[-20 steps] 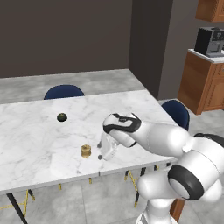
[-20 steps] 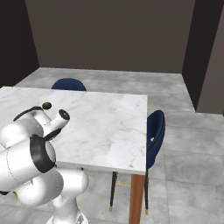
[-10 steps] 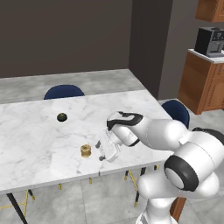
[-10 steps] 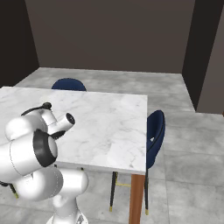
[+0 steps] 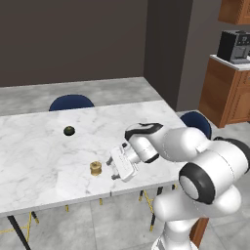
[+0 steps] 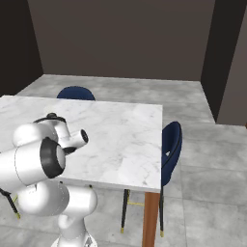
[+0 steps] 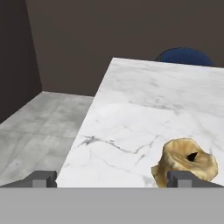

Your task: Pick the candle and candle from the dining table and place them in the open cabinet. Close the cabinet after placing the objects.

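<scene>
A short golden spool-shaped candle [image 5: 96, 168] stands on the white marble dining table [image 5: 34, 151], near its front edge. My gripper [image 5: 113, 169] hovers low over the table just right of the candle, pointing at it, open and holding nothing. In the hand view the candle [image 7: 185, 162] sits close ahead on the table [image 7: 144, 105], in line with the right fingertip [image 7: 181, 178] rather than centred in my gripper [image 7: 111, 179]. In the right base view my own arm hides the hand over the table [image 6: 125, 130].
A small black round lump [image 5: 69, 130] lies farther back on the table. Blue chairs [image 5: 72, 102] [image 5: 196, 122] stand at the far side and right end. A wooden counter with a coffee machine [image 5: 234, 46] and a reddish-brown wall cabinet [image 5: 236, 9] are at the far right.
The hand has turned and sunk a little toward the table beside the golden candle. The jaws stay open and the candle has not moved.
</scene>
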Robot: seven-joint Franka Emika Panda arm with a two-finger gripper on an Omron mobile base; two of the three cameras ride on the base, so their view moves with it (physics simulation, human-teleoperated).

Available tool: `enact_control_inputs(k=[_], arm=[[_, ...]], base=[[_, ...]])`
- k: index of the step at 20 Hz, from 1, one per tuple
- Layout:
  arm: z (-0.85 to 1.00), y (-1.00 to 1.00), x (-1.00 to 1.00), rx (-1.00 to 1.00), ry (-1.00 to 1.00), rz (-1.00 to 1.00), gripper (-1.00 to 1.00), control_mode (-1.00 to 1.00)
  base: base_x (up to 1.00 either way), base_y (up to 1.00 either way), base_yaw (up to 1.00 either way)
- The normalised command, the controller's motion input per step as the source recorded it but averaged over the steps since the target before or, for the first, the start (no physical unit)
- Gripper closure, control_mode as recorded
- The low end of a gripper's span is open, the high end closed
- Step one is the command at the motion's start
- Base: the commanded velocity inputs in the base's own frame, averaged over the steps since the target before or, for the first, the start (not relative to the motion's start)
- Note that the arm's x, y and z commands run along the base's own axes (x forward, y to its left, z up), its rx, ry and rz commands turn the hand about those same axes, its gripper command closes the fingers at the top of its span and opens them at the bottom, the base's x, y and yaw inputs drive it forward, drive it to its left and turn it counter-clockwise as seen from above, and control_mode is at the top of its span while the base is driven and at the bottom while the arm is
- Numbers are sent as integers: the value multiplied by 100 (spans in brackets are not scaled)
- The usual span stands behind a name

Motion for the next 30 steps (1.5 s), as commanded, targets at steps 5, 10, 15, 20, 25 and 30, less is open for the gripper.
enact_control_inputs(k=[5, 10, 15, 20, 25, 30], arm=[[0, 0, -1, 5, -1, 0, -100, -100], [0, 0, 4, 0, 0, 0, -100, -100], [0, 0, 17, 0, 0, 0, -100, -100], [0, 0, 17, 0, 0, 0, -100, -100], [-3, 9, 2, 0, 0, 0, -100, -100], [-10, 26, 9, 0, 0, 0, -100, -100]], base=[[0, 0, 0], [0, 0, 0], [0, 0, 0], [0, 0, 0], [0, 0, 0], [0, 0, 0]])
